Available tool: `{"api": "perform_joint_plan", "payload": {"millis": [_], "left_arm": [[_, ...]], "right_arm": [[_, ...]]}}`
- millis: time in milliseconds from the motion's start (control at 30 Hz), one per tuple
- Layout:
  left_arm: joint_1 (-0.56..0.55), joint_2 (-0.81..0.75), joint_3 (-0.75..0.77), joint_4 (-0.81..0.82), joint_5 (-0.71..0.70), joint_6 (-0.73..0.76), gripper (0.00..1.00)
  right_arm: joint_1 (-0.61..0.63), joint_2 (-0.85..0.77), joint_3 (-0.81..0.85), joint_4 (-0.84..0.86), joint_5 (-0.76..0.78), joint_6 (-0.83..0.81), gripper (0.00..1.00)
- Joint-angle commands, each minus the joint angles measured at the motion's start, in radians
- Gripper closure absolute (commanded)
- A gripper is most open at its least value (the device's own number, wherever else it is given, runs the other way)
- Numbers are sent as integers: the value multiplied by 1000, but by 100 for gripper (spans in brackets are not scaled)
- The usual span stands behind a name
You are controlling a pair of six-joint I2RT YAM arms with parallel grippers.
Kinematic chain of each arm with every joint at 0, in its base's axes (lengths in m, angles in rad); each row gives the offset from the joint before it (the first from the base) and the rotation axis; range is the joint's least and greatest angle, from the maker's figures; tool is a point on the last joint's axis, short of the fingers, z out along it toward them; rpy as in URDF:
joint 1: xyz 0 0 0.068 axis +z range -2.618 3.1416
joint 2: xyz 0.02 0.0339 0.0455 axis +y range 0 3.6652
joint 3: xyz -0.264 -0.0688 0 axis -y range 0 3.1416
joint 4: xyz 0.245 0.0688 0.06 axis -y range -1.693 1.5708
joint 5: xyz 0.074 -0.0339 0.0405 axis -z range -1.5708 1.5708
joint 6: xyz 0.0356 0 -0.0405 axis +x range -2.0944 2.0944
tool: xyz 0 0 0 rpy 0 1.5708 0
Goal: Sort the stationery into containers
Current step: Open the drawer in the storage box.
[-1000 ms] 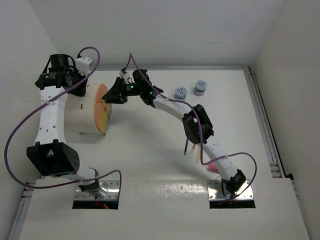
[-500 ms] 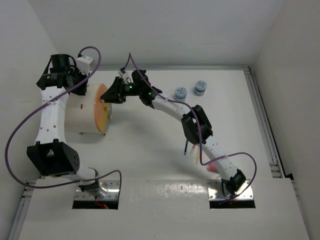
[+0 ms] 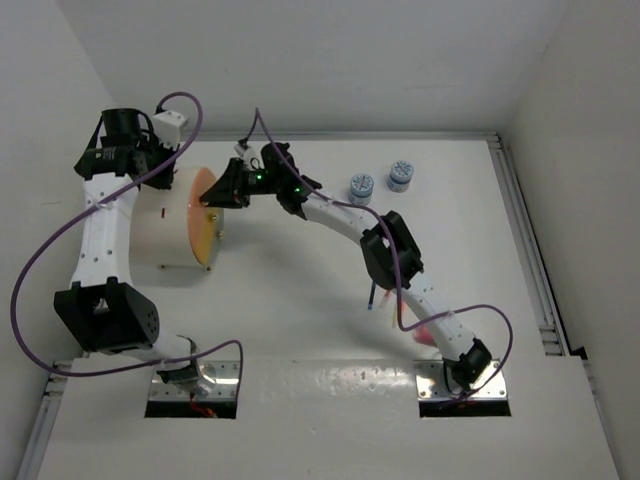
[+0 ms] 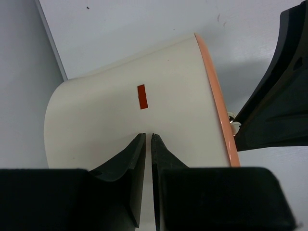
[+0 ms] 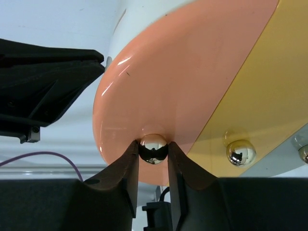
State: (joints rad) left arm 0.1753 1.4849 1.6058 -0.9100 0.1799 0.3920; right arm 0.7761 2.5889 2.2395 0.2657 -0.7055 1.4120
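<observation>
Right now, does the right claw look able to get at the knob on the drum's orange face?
Yes, it seems: the right claw pinches the shiny knob from both sides. The left claw sits shut over the cream drum, clear of the orange face.

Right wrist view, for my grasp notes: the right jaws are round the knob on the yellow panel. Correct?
No. In the right wrist view the jaws of the right gripper sit round the knob on the orange panel; the yellow panel's knob is free.

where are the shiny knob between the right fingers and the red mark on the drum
shiny knob [image 5: 153,147]: right wrist view, its rounded front
red mark [image 4: 142,96]: left wrist view, its centre
</observation>
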Motion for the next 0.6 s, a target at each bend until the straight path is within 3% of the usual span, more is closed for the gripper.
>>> {"api": "perform_joint_plan", "payload": {"millis": [0,100,567], "left_arm": [[-13,57,-67,-194,4,-1,83],[-13,54,-78,-202,3,1,85],[12,58,-99,-214,29,-4,86]], "right_arm": [[5,-18,13,81,3,-4,91],[-8,-62,-64,116,-15,-1,100],[-81,-203,-236,176,-114,-5,100]]}}
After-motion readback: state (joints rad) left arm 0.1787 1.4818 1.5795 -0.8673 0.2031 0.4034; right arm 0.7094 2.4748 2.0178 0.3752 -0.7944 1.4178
